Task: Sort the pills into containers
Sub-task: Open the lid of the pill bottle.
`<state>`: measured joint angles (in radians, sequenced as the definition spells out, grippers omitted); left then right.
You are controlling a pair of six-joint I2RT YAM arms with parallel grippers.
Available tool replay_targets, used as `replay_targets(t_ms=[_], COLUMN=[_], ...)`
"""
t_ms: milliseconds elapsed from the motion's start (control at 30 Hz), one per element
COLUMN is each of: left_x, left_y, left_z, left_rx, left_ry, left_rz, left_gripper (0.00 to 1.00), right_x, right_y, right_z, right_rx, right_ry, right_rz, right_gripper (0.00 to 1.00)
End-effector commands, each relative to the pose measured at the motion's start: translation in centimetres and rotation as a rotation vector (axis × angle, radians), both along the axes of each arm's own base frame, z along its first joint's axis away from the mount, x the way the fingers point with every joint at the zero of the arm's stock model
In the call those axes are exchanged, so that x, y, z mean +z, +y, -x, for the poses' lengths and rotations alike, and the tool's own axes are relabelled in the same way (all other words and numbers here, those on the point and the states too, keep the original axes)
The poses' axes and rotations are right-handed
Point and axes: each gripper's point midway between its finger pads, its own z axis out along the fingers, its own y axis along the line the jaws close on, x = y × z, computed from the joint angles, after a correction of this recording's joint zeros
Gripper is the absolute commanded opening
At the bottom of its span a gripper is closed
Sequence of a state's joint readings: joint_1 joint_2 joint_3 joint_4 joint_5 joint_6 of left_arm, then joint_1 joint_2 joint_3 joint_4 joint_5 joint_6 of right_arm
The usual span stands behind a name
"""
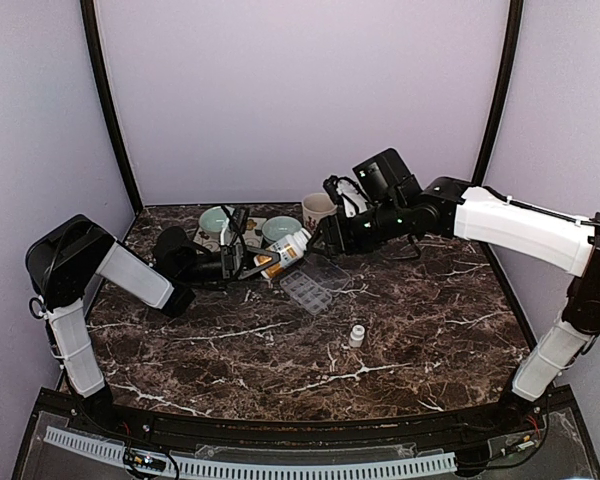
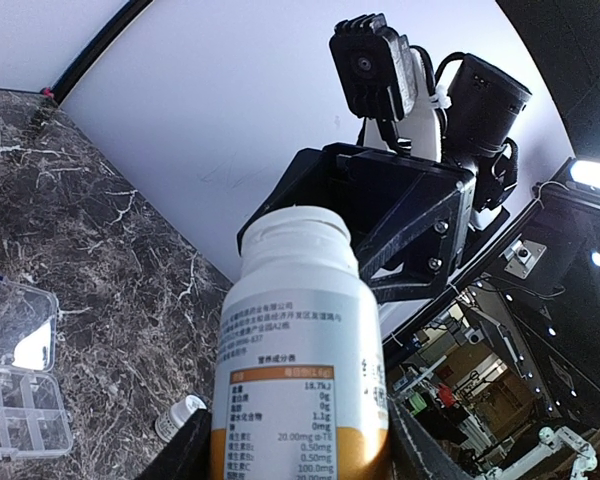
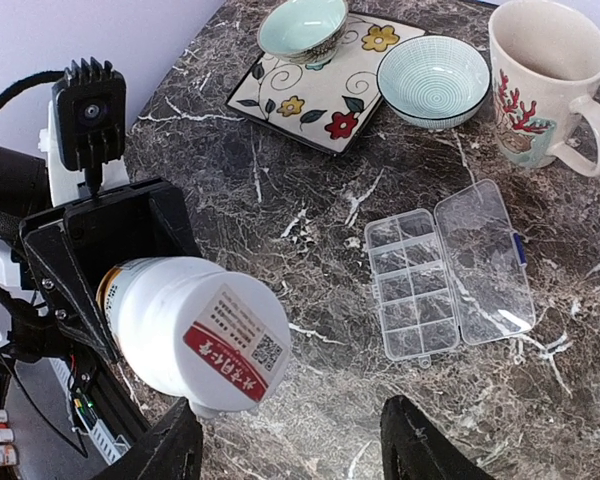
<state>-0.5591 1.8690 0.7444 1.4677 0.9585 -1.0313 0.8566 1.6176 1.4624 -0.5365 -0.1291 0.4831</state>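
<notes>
The jaws of the left gripper (image 2: 300,438) were closed on the body of a white bottle (image 2: 298,330). They held it by its lower part, above the table, with the neck pointing toward the right arm. The jaws of the right gripper (image 3: 295,450) stood wide apart and had hold of nothing. They were close to the top end of the bottle, and I could not tell whether one finger touched it.

The organiser box (image 3: 410,290) lay on the marble table (image 1: 430,330) near the middle, just to the right of the held bottle and a little nearer. Its lid was open flat beside it, and I saw no pills in the compartments. Beyond it, on the far side, were a flowered plate (image 3: 320,95), a ribbed bowl (image 3: 433,80) and a mug (image 3: 540,85). A small white bottle with a cap stood nearer, apart from the box.

The box was probably very light, of thin, stiff, clear plastic, so I think it would slide easily on the smooth stone if something pushed it. The hinge and the lid looked like the weak parts. A grip on the outer wall of the divided half seemed safer than one on the lid.

The bottle was round and smooth, so it could turn or slip in the jaws. I judged the body the right place for the holding jaws, and the top end the place for the other gripper. The compartments were small, so pouring would need a slow tilt low above the box.
</notes>
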Motion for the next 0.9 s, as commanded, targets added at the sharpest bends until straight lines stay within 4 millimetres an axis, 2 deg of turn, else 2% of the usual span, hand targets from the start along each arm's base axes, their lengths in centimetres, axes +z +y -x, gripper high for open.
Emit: replay_targets(t_ms=[0, 867], left_x=[1.34, 1.14], left_y=[0.31, 0.63], left_z=[0.86, 1.27], left_rx=[-0.026, -0.036], left_ry=[-0.060, -0.058], left_rz=[0.031, 0.033], left_gripper=[0.13, 0.12], right_x=[1.32, 1.80], right_y=[0.10, -0.47], right_z=[-0.59, -1.57], right_rx=[-0.016, -0.055], right_ry=[-0.044, -0.063], right_rz=[-0.001, 0.011], right_gripper=[0.61, 0.59])
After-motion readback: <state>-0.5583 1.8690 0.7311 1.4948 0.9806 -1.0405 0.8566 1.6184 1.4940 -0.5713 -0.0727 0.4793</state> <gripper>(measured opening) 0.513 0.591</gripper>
